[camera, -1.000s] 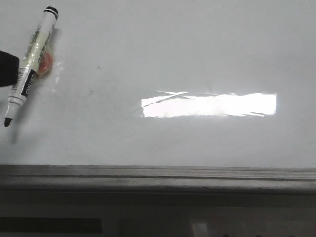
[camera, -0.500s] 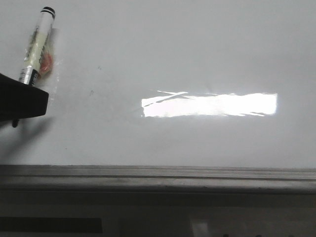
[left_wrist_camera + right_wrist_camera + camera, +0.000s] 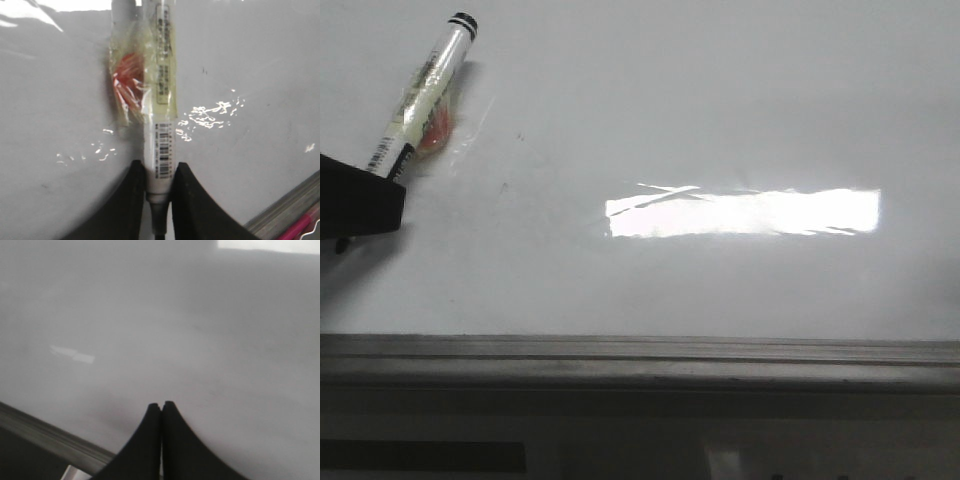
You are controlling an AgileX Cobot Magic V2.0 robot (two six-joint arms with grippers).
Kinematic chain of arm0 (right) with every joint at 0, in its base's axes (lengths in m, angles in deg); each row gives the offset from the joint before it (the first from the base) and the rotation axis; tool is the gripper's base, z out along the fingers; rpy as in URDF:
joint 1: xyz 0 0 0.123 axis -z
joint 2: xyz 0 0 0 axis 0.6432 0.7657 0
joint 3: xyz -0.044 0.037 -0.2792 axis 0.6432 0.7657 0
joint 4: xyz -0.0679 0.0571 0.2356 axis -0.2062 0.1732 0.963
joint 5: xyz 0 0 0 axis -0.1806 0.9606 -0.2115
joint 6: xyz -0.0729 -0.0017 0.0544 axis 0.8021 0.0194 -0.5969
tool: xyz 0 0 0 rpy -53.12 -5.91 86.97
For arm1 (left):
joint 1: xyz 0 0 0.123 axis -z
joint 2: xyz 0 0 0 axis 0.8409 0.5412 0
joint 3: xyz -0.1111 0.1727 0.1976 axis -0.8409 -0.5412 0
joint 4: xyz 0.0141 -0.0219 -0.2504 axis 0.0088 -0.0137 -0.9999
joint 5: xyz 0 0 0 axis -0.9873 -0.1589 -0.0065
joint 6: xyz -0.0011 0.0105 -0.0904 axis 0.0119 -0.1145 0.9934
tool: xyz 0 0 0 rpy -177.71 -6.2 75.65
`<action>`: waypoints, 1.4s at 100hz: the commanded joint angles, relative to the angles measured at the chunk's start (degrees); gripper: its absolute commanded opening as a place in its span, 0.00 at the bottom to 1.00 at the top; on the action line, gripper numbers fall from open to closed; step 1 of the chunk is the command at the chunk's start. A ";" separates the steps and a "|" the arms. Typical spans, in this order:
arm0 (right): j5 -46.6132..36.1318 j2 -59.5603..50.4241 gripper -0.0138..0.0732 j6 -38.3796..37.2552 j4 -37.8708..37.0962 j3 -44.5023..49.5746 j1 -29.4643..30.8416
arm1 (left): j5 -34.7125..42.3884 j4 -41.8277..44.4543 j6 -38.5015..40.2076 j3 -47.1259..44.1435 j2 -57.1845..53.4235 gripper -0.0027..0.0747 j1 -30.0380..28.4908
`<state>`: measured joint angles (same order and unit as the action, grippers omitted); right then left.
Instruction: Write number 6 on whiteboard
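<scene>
Glossy whiteboard (image 3: 720, 120) fills the scene, bare of any number 6. Left gripper (image 3: 159, 187) clamps a marker (image 3: 425, 95) at far left, tip near the board; right gripper (image 3: 161, 412) hangs pressed together, empty. Writing seems unstarted.

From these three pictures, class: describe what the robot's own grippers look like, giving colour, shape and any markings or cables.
The left gripper has two matte black fingers that curve and taper towards their tips. The right gripper has the same black, smoothly curved fingers narrowing to rounded tips. No markings, cables or labels show on either. In the front view only a plain black block appears.
</scene>
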<state>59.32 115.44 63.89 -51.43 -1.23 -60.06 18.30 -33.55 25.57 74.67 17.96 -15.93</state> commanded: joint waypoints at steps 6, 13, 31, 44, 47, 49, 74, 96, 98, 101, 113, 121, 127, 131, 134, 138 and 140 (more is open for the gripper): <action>-4.69 6.83 0.09 0.01 0.01 -7.87 -8.22 | 3.81 5.92 0.25 1.67 -3.93 0.01 0.38; -4.86 10.01 0.11 0.01 0.01 -11.11 -13.32 | 3.81 13.34 0.13 1.67 -5.76 0.01 0.38; -4.75 18.74 0.48 0.01 0.35 -19.11 -25.02 | 5.26 27.28 0.27 1.67 -7.19 0.01 1.42; -5.70 24.26 0.64 0.01 0.35 -23.78 -30.69 | 6.75 32.15 0.27 1.67 -7.19 0.01 4.61; -6.46 25.19 0.63 0.01 0.35 -24.48 -31.32 | 6.75 33.09 0.27 1.67 -7.19 0.01 5.62; -6.93 25.83 0.64 0.01 0.65 -24.95 -31.72 | 6.75 33.20 0.27 1.67 -7.19 0.01 6.18; -9.93 29.33 0.63 0.01 3.81 -28.79 -32.61 | 6.04 33.07 0.27 1.21 -7.19 0.01 10.28; -10.34 30.12 0.50 0.01 5.38 -29.52 -32.73 | 6.28 33.07 0.27 0.13 -7.19 0.01 11.70; -10.34 30.13 0.48 0.01 5.41 -29.52 -32.73 | 6.28 33.07 0.27 0.13 -7.19 0.01 11.85; -10.34 30.36 0.45 0.01 5.65 -29.52 -32.73 | 6.28 33.07 0.27 0.13 -7.19 0.01 11.97; -10.34 30.36 0.36 0.01 6.10 -29.52 -32.73 | 6.28 33.07 0.27 0.13 -7.19 0.01 12.07; -10.25 30.36 0.30 0.01 6.24 -29.52 -32.73 | 6.28 33.07 0.27 0.13 -7.19 0.01 12.07; -9.97 30.36 0.23 0.01 6.36 -29.52 -32.73 | 6.28 33.07 0.27 0.13 -7.19 0.01 12.07; -9.95 30.36 0.17 0.01 6.36 -29.52 -32.73 | 6.28 33.07 0.27 0.13 -7.19 0.01 12.07; -9.85 30.36 0.13 0.01 6.36 -29.52 -32.73 | 6.28 33.07 0.27 0.13 -7.19 0.01 12.07; -9.62 30.36 0.07 0.01 6.66 -29.52 -32.73 | 6.05 33.07 0.27 0.13 -7.19 0.01 12.07; -9.47 30.36 0.08 0.01 6.78 -29.52 -32.73 | 5.77 33.07 0.27 0.13 -7.19 0.01 12.07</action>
<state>53.06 146.39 62.89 -42.69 -28.92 -93.45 19.66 0.03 25.57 73.24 11.23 -4.42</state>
